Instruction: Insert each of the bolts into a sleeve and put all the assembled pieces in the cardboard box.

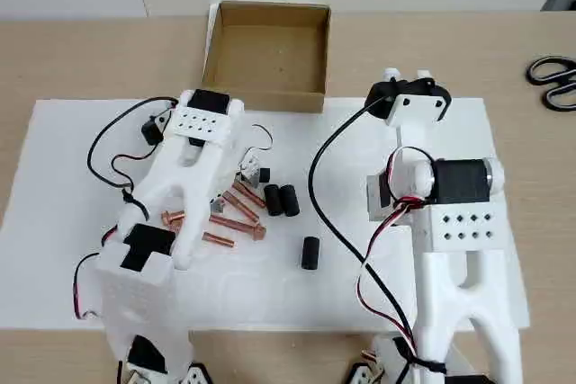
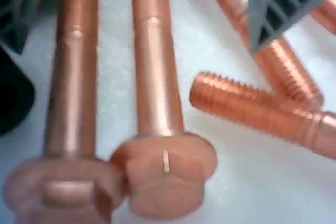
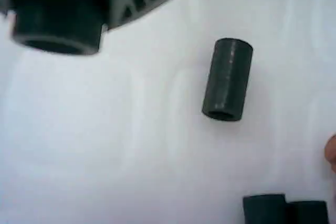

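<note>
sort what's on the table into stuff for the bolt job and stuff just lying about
For the job: copper bolts, black sleeves, cardboard box.
Lying about: scissors, white sheet under the parts.

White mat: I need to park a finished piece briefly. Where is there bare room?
Bare on the white mat: the front strip between the arm bases, nearer than the lone sleeve, and its left edge outside the cables. Crowded: the middle, where bolts, two sleeves and the left arm sit together.
</note>
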You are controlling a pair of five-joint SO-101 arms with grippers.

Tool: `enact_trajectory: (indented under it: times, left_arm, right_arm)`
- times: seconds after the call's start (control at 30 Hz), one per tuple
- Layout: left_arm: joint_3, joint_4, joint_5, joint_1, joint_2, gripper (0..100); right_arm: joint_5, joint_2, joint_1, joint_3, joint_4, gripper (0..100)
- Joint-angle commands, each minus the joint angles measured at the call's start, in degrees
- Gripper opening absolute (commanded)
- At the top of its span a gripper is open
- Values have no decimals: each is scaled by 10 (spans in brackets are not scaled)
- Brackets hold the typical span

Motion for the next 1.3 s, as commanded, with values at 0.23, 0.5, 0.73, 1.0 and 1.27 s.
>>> enact_trajectory:
  times: [0.23,0.5,0.73,1.0,1.27]
  left_arm:
    - [-24,-57,6,4,-4,264]
    - [-24,-105,6,4,-2,264]
    - [-23,-114,6,4,-2,264]
    - [-22,-121,6,4,-1,264]
    - [-21,-124,6,4,0,264]
  right_arm:
    - [-3,-15,4,-2,-8,4]
    - [-3,-15,4,-2,-7,4]
    - [-3,-15,4,-2,-5,4]
    - [-3,-15,4,-2,-5,4]
    - [-3,-15,4,-2,-4,4]
